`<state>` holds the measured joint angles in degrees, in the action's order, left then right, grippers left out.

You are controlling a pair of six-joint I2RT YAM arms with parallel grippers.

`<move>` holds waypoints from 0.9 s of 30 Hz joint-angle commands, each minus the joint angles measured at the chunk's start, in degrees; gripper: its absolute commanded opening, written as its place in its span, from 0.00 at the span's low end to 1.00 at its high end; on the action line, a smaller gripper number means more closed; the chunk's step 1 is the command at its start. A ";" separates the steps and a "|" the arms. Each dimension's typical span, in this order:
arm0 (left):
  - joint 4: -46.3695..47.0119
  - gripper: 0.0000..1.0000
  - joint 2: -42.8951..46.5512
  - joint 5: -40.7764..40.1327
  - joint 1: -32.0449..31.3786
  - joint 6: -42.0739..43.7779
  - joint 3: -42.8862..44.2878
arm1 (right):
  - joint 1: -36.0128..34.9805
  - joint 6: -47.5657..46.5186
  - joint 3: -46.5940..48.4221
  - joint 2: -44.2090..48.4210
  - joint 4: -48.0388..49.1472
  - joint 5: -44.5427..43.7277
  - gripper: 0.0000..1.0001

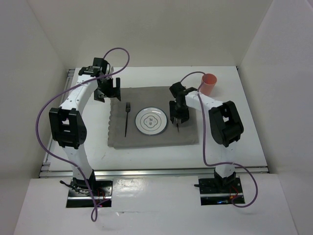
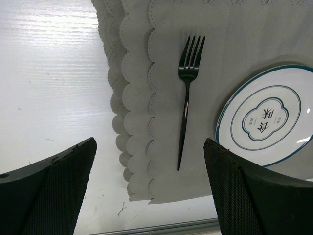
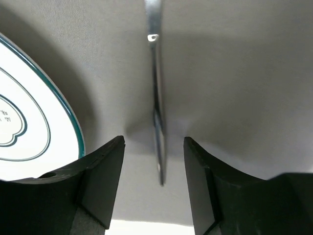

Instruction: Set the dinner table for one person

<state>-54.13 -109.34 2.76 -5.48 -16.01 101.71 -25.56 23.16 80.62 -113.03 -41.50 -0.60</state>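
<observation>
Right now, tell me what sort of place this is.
Probably a robotics test cell staged for dining: plain white walls box in a railed dinner table, where a grey mat holds a plate and fork.

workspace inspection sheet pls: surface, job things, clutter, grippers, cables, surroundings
Surface: white table, grey scalloped mat in the middle.
Job's things: fork left of plate on the mat; silver utensil right of the plate; red cup off the mat, far right.
Clutter: nothing seen.
Grippers: left gripper open and empty, over the mat's far left corner; right gripper open, fingers either side of the utensil.
Cables: purple cables loop off both arms.
Surroundings: white walls on three sides.
</observation>
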 commanded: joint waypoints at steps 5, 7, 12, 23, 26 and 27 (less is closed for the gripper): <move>0.60 0.96 2.38 1.10 0.11 2.12 -0.72 | 4.01 -1.10 20.26 7.56 -9.56 -7.48 0.63; 0.60 0.96 2.38 1.10 0.11 2.12 -0.20 | 11.12 -1.10 26.48 7.56 -10.27 -5.04 0.63; 0.60 0.96 2.38 1.10 0.11 2.12 -0.20 | 21.60 -1.10 37.31 0.37 -13.87 -5.28 0.62; 0.60 0.96 2.38 0.05 0.11 2.65 -0.20 | 29.69 -3.55 39.80 -9.04 -10.01 -1.51 0.58; 0.60 0.96 2.38 -0.47 0.11 2.65 -0.72 | 30.22 -3.56 39.79 -11.32 -8.96 -0.45 0.58; 0.60 0.96 2.38 -0.48 0.11 2.65 -0.72 | 30.74 -3.56 39.79 -11.94 -8.95 -0.45 0.58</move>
<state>-53.95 -109.27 2.76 -5.48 -14.68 101.19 4.08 20.82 120.38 -124.31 -52.18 -2.37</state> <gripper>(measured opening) 0.958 0.581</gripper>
